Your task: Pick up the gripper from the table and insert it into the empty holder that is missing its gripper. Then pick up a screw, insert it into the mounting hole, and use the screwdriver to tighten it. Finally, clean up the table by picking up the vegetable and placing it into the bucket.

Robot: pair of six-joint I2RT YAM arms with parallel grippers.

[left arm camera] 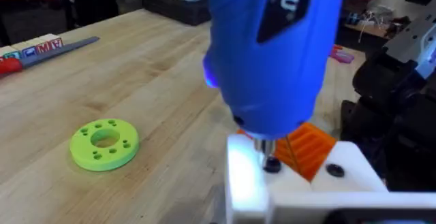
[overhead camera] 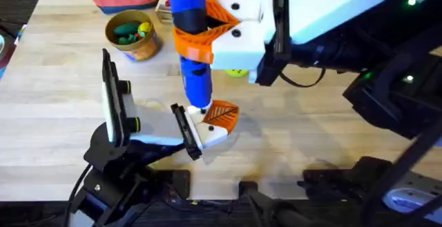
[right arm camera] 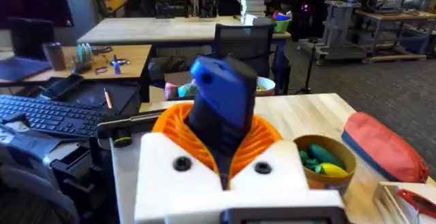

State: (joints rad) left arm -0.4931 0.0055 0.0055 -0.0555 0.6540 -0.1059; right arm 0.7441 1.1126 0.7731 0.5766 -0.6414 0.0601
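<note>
Nearest me, my left end effector (overhead camera: 207,125) clamps the holder (overhead camera: 209,134) with its orange gripper (overhead camera: 222,112). My right end effector (overhead camera: 207,30) grips the upright screwdriver (overhead camera: 191,41), tip on the holder's screw. Farther back on the desk (overhead camera: 62,103) sits the bucket (overhead camera: 132,34).

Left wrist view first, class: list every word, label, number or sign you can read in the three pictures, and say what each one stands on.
"RU": white letters, cut off, on a dark label on the blue screwdriver.
"M" and perhaps "H": red letters on a flat card at the table's far edge; the rest is too blurred to read.
Print on the bucket: too small to read.
</note>
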